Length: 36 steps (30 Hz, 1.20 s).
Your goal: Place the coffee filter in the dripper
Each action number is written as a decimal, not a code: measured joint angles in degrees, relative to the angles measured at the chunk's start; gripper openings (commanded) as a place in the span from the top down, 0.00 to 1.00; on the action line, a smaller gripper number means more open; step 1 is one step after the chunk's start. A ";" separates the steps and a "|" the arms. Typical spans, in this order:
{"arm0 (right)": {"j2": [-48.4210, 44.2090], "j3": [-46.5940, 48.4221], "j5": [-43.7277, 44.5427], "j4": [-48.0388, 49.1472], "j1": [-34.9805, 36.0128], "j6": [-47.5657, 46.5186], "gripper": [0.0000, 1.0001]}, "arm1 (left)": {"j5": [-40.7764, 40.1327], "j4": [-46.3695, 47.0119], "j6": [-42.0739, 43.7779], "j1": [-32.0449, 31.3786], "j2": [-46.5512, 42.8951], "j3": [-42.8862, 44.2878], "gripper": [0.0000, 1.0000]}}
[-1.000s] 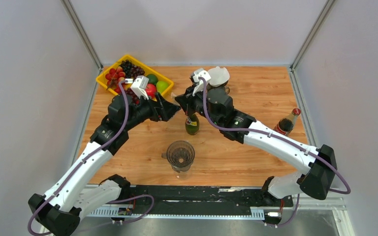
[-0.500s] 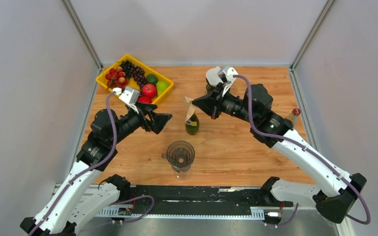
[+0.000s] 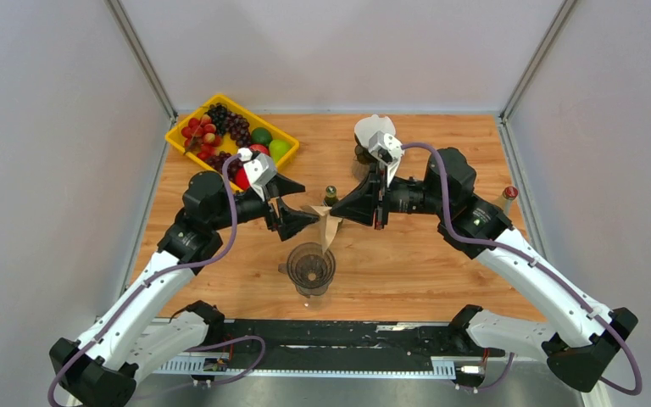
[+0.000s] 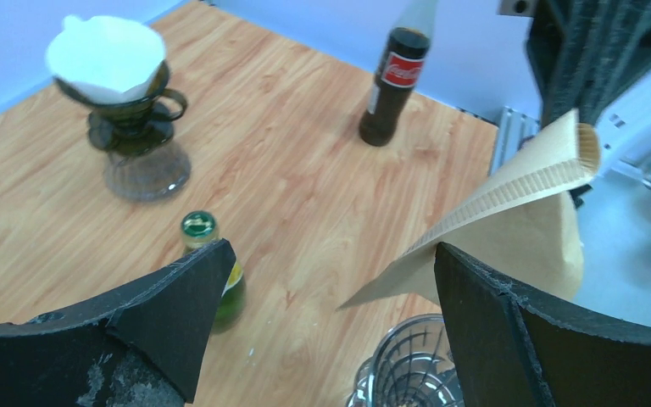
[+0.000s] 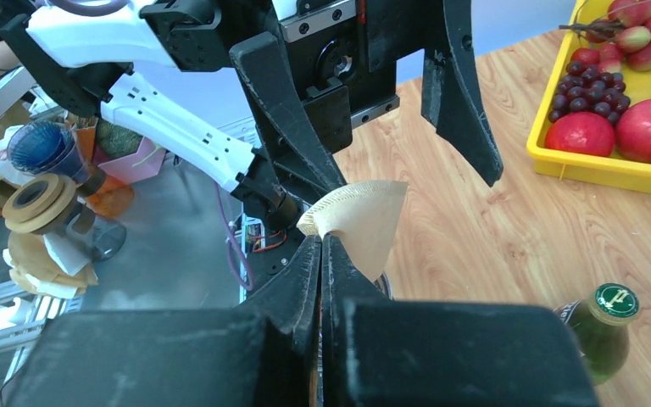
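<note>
The right arm is now swung toward the front compared with the earlier frame, and the brown paper cone filter (image 3: 329, 227) is hanging just above the clear ribbed glass dripper (image 3: 310, 268) on the wooden table (image 3: 441, 254). On the left, I am keeping the left jaws spread wide with the filter's free edge between them, probably ready to tease the cone open; I cannot tell whether they are touching it. On the right, the right jaws are pinching the filter's seamed edge tight, holding it tilted over the dripper's mouth.
</note>
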 measured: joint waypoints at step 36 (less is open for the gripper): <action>-9.88 -6.69 34.23 -2.08 -0.15 0.85 0.00 | 1.90 9.05 -10.05 0.00 -2.91 -5.03 1.00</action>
